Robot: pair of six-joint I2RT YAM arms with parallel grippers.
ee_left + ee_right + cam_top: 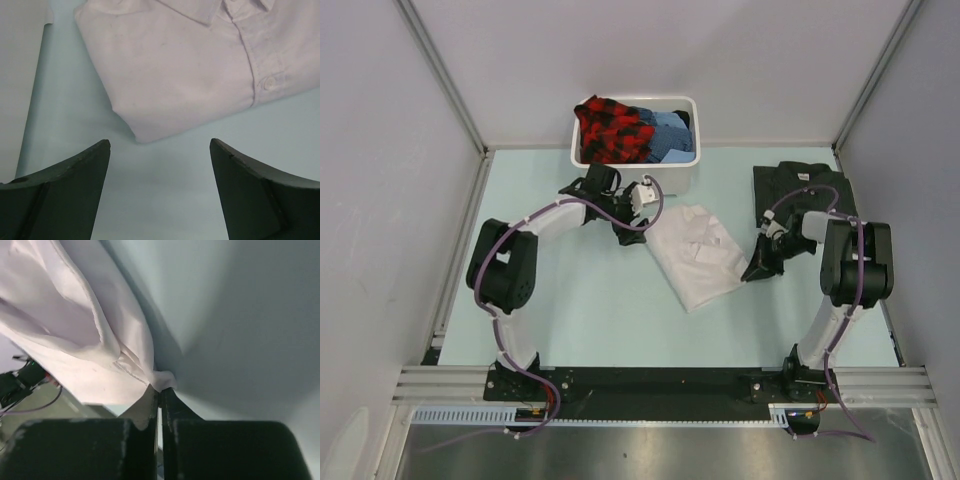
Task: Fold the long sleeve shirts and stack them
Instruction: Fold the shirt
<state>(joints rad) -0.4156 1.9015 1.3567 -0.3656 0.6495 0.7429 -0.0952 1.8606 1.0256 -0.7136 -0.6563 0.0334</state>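
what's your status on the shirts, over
Left end effector open at corner of white shirt. Right end effector shut on its edge. Dark shirt folded at right. Tub behind left arm.

This was a robot test cell in a lab, not a home. Plain pale panels (380, 150) closed in the left, top and right of the overhead view, framed by aluminium posts (442, 78). Along the bottom ran a slotted aluminium rail (445, 380) and a black base plate (650, 385), with the left arm (505, 270) and right arm (855, 262) bolted on. Purple cables (630, 228) looped along them. The table (590, 310) was a smooth mint-green sheet.
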